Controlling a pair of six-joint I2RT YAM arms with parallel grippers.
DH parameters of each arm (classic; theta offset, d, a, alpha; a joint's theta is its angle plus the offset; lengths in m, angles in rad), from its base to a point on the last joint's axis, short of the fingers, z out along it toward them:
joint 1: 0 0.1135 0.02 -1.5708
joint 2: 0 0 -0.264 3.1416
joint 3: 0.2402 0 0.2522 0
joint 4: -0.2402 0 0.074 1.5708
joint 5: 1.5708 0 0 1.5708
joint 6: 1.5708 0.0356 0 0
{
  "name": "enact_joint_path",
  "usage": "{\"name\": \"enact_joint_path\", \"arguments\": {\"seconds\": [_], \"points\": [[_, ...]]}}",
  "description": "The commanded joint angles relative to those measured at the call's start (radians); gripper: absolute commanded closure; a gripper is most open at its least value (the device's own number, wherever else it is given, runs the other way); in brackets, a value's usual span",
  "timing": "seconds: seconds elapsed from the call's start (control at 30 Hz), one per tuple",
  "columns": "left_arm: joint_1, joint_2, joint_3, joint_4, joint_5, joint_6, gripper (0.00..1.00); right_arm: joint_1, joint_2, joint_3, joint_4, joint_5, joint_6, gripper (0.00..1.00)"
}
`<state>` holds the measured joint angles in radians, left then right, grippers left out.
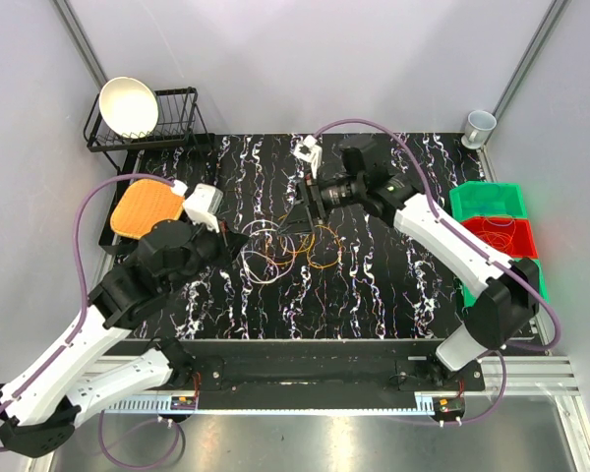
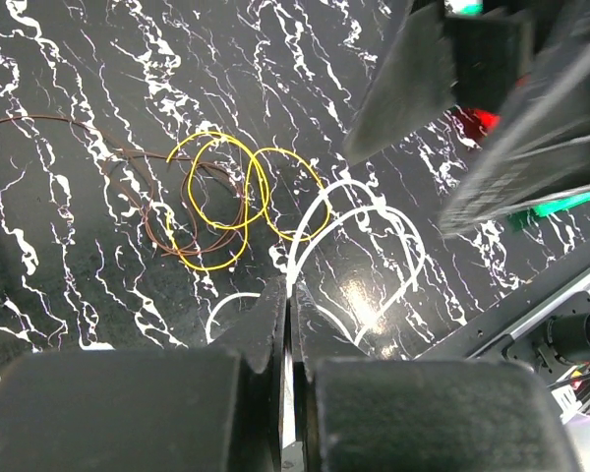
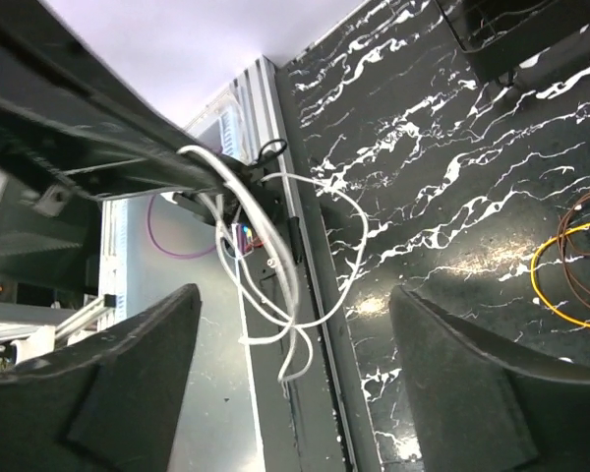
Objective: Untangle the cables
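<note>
The cables (image 1: 287, 248) lie in tangled loops mid-table: orange-yellow, red-brown and pale ones. My left gripper (image 1: 234, 239) is at their left edge, shut on the pale white cable (image 2: 354, 231), which runs out from between the fingertips (image 2: 275, 305). The yellow cable (image 2: 226, 202) and a red-brown cable (image 2: 147, 192) lie beyond it on the table. My right gripper (image 1: 311, 200) is open and empty just behind the pile. In the right wrist view its wide-open gripper (image 3: 295, 295) frames hanging loops of the white cable (image 3: 275, 256). A yellow cable (image 3: 565, 285) lies at the right.
A wire dish rack (image 1: 172, 123) with a white bowl (image 1: 128, 105) stands at the back left. An orange pad (image 1: 146, 208) sits near the left arm. A cup (image 1: 480, 125) and green and red bins (image 1: 500, 231) are at the back and right.
</note>
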<state>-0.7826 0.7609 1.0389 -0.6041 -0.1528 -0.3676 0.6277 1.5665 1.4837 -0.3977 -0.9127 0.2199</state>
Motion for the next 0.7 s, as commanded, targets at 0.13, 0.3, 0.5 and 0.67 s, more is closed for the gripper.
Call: {"name": "enact_joint_path", "arguments": {"seconds": [0.13, 0.3, 0.5, 0.67], "points": [[0.005, -0.037, -0.008, 0.035, 0.018, -0.007, 1.0, 0.061, 0.047, 0.099, -0.027, 0.074, -0.033, 0.45], [0.005, -0.054, 0.0, 0.007, -0.098, -0.03, 0.54, 0.07, 0.043, 0.112, -0.018, 0.112, -0.021, 1.0], [0.008, -0.133, 0.007, -0.101, -0.267, -0.064, 0.01, 0.069, -0.025, 0.082, 0.04, 0.259, 0.039, 1.0], [0.008, -0.222, -0.04, -0.167, -0.309, -0.077, 0.01, 0.07, -0.03, 0.09, 0.045, 0.394, 0.062, 1.0]]}}
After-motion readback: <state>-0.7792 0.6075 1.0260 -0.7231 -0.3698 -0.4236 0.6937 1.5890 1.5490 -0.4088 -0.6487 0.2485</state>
